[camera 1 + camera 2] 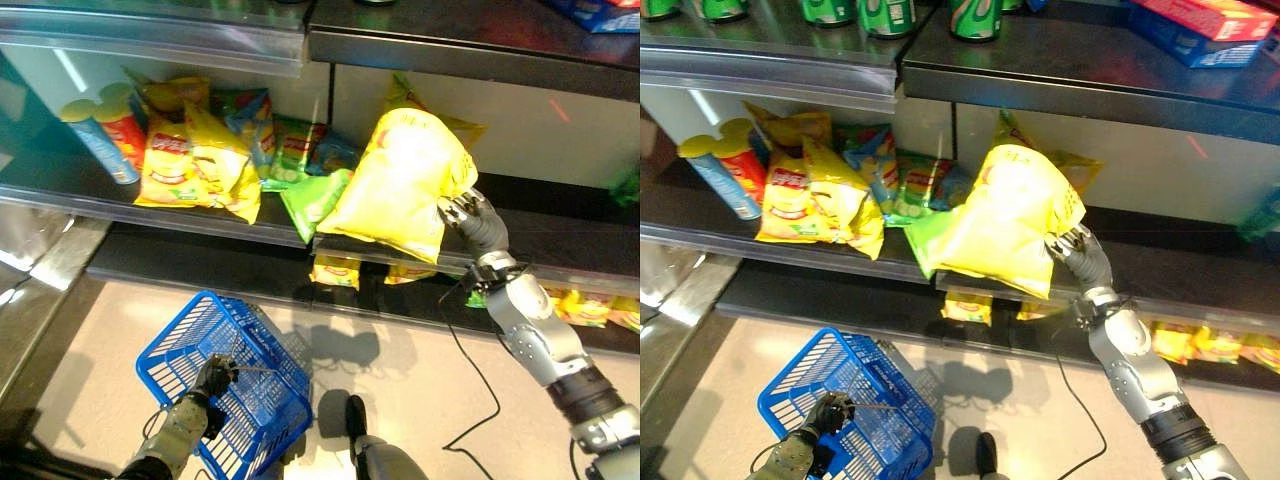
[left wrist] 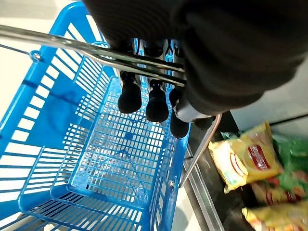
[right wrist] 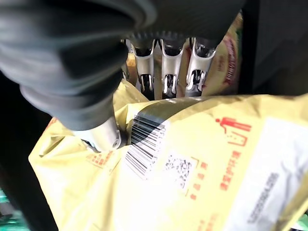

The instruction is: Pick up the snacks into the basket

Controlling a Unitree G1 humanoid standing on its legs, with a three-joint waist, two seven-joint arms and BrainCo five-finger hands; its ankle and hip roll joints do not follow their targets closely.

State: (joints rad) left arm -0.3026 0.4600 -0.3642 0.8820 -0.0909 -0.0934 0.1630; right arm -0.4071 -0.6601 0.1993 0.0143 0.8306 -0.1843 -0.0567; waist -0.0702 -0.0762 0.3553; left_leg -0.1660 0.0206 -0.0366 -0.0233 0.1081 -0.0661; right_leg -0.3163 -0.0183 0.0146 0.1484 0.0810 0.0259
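Up at the shelf (image 1: 200, 215), the right hand (image 1: 470, 222) has its fingers and thumb pinched on a corner of the big yellow bag (image 1: 400, 185) — lifted off the shelf edge, likely bound for the basket. Below, the left hand (image 1: 213, 378) curls round the blue basket's (image 1: 190, 340) wire handle, keeping it open-side up — ready to receive.

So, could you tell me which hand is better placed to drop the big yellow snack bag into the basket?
The right hand: it already pinches the yellow snack bag at the shelf, while the left hand holds the blue basket's handle below.
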